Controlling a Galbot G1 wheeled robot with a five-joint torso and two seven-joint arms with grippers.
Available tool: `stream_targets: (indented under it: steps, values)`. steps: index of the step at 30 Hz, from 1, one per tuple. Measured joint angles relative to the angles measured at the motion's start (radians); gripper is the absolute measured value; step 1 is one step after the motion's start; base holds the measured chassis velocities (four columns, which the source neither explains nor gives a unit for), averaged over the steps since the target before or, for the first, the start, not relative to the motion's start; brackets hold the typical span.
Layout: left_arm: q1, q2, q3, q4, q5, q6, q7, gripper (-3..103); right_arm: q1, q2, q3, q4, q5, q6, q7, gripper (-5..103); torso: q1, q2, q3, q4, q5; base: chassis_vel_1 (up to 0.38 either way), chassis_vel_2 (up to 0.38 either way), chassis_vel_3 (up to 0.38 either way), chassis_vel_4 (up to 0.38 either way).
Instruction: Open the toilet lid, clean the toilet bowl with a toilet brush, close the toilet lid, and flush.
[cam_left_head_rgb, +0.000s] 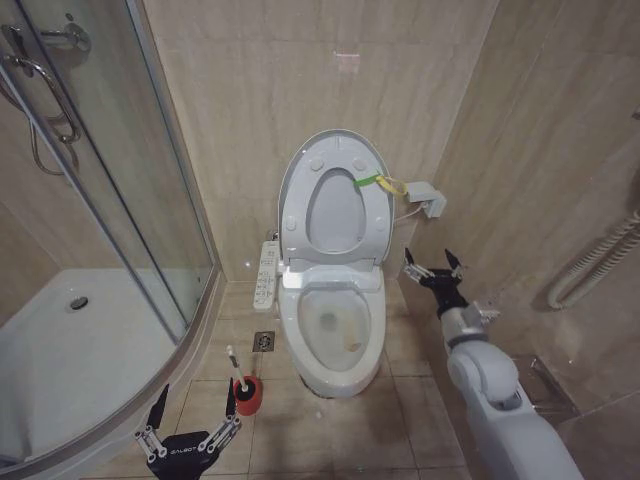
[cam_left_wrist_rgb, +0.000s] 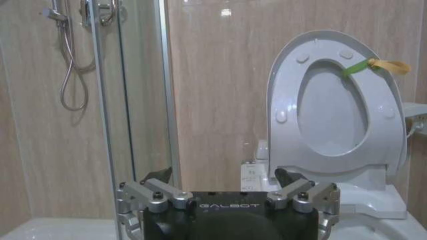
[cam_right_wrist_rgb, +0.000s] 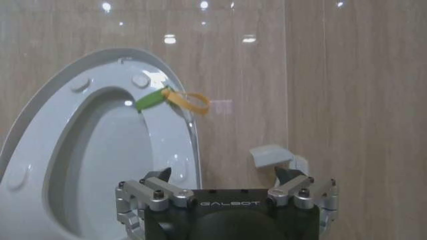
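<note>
Closest to me, my left gripper (cam_left_head_rgb: 193, 410) hangs low with its fingers spread, just beside the toilet brush (cam_left_head_rgb: 240, 376) standing in its red holder (cam_left_head_rgb: 248, 395) on the floor. Beyond it the toilet bowl (cam_left_head_rgb: 335, 350) sits uncovered. My right gripper (cam_left_head_rgb: 432, 263) is spread too, empty, right of the bowl, and farthest back the toilet lid (cam_left_head_rgb: 293, 180) stands upright against the wall.

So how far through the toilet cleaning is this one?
Opening looks done: the toilet lid stands upright against the wall, bowl exposed. In hand: the open left pincer sits low beside the toilet brush, which stands in its red holder, not gripped. The right pincer hangs open beside the bowl. Scrubbing, closing and flushing remain.
</note>
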Motion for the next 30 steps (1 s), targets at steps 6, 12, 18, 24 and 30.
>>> stream_targets:
  steps: [6,12,18,24,30]
  values:
    - [0.000,0.000,0.000,0.000,0.000,0.000,0.000,100,-0.141,-0.025,0.021,0.087,0.017,-0.003,0.002,100,0.000,0.000,0.000,-0.0002,0.0000,0.000,0.000,0.000,0.000]
    - [0.000,0.000,0.000,0.000,0.000,0.000,0.000,100,-0.262,0.035,0.033,0.145,-0.012,0.002,0.022,100,0.000,0.000,0.000,-0.0001,0.0000,0.000,0.000,0.000,0.000]
    - [0.000,0.000,0.000,0.000,0.000,0.000,0.000,100,-0.328,0.079,0.035,0.155,-0.085,0.046,0.025,100,0.000,0.000,0.000,-0.0002,0.0000,0.000,0.000,0.000,0.000]
    - [0.000,0.000,0.000,0.000,0.000,0.000,0.000,100,-0.387,0.098,0.037,0.226,-0.095,0.045,0.040,100,0.000,0.000,0.000,0.0001,-0.0001,0.000,0.000,0.000,0.000]
    - [0.000,0.000,0.000,0.000,0.000,0.000,0.000,100,-0.484,0.116,0.040,0.288,-0.102,0.066,0.069,100,0.000,0.000,0.000,0.0000,0.0000,0.000,0.000,0.000,0.000]
